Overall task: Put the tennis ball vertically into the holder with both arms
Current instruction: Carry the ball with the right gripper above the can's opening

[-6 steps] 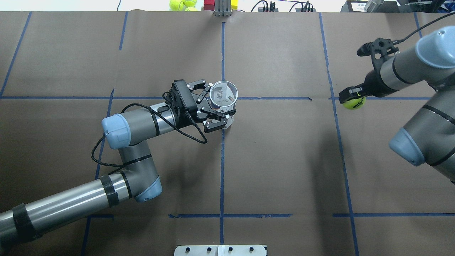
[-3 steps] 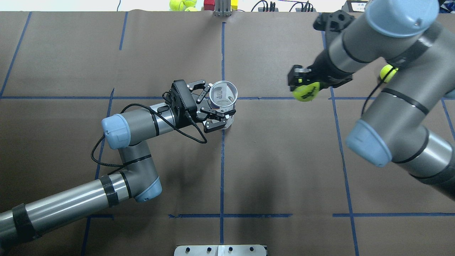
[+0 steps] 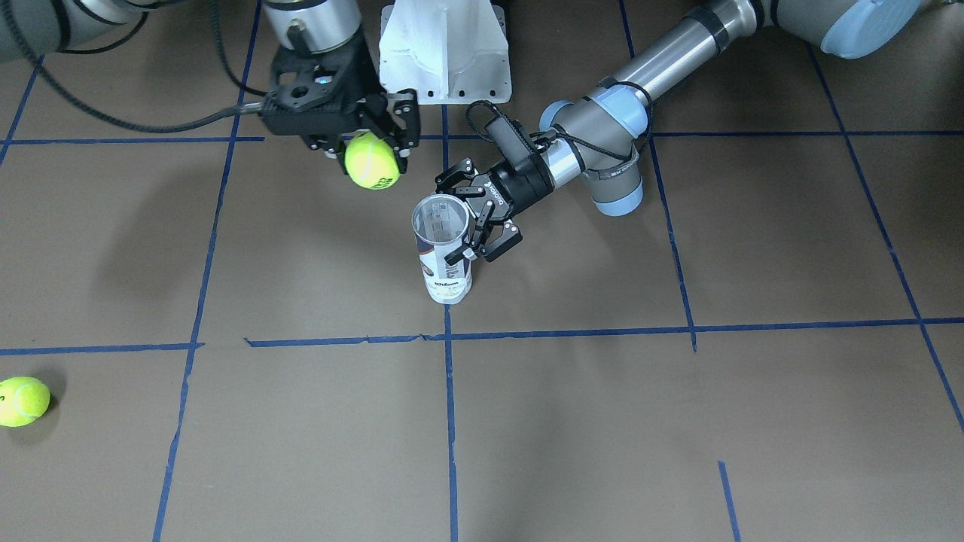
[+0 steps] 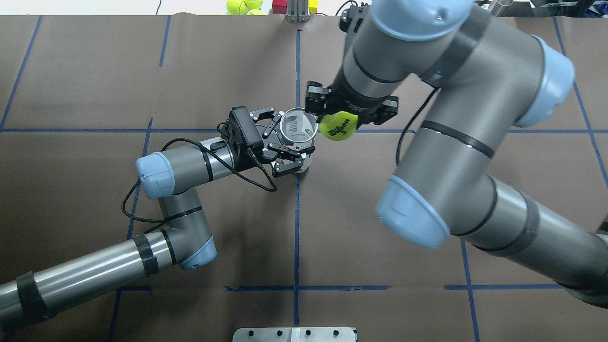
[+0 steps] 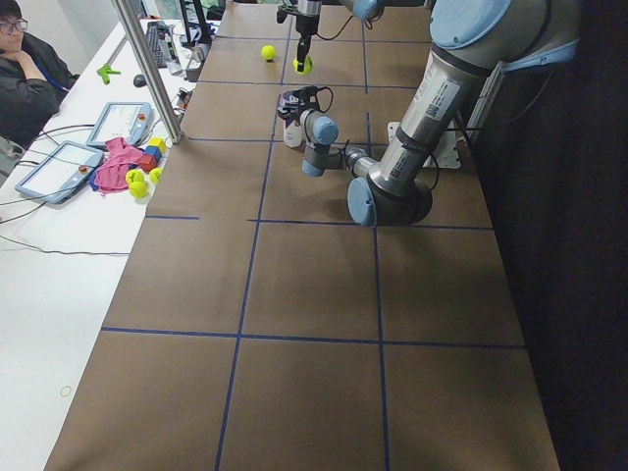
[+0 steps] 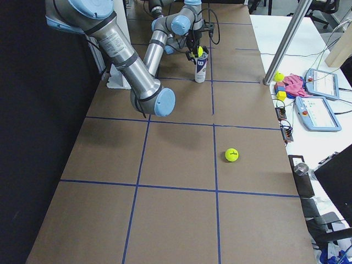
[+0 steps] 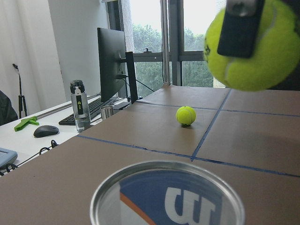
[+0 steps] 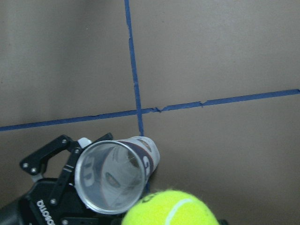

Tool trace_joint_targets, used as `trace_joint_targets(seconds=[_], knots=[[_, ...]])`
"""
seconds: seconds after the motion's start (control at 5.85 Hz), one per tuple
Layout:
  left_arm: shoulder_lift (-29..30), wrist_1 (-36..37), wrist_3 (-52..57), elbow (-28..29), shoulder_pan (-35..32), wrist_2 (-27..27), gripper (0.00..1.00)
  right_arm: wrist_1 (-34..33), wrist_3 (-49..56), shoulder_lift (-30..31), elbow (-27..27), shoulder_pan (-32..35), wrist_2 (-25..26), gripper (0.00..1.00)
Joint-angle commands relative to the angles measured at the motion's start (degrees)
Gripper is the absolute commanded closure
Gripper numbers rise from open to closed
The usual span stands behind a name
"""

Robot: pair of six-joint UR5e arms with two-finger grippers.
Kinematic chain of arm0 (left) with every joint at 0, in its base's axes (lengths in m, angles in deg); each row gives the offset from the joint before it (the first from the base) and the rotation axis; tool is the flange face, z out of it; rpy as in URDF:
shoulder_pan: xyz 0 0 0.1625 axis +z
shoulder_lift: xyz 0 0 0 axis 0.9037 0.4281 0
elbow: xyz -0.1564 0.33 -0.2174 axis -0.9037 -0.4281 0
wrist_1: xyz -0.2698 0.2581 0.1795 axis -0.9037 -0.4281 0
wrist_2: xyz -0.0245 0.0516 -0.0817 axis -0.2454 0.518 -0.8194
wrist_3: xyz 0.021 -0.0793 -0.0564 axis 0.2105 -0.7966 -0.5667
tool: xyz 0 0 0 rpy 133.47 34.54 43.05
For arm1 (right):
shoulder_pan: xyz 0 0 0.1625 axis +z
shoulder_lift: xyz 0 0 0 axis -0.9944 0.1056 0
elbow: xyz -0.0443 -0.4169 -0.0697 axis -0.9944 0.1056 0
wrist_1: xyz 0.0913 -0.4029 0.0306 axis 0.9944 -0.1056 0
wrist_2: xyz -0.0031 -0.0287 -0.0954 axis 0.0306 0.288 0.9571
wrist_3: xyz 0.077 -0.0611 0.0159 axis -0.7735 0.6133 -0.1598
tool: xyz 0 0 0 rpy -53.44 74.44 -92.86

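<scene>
Right hand (image 3: 368, 144) clamping ball (image 3: 371, 162) nears holder (image 3: 446, 260) clamped by left hand (image 3: 465, 218); front view shows stray ball (image 3: 22, 401)

You're in a robotics lab: a left arm (image 4: 85, 270) and right arm (image 4: 456, 142) reach over a counter (image 4: 380, 213) papered brown and gridded with blue tape (image 4: 296, 228), teach pendants (image 5: 120, 122) lie on the white desk (image 5: 59, 255) past its far edge, and a monitor (image 7: 112, 61) and keyboard (image 7: 93, 110) stand by tall windows (image 7: 145, 33).
</scene>
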Motion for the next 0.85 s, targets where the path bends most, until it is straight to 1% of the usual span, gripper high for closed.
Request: trace_joint_targets(seconds=[0.0, 0.17, 0.34, 0.68], knots=[[0.05, 0.06, 0.0, 0.0, 0.09, -0.01, 0.13, -0.48, -1.01, -7.32, 9.27, -1.13, 1.77, 0.94], [0.05, 0.06, 0.0, 0.0, 0.09, -0.01, 0.13, -0.13, -1.01, -7.34, 10.01, -2.44, 3.6, 0.89], [-0.04, 0.06, 0.0, 0.08, 0.09, -0.01, 0.13, -0.04, -0.92, -7.43, 10.27, -2.8, 3.79, 0.81], [-0.04, 0.06, 0.0, 0.09, 0.09, 0.08, 0.13, 0.23, -0.05, -7.25, 10.8, -3.16, 3.88, 0.19]])
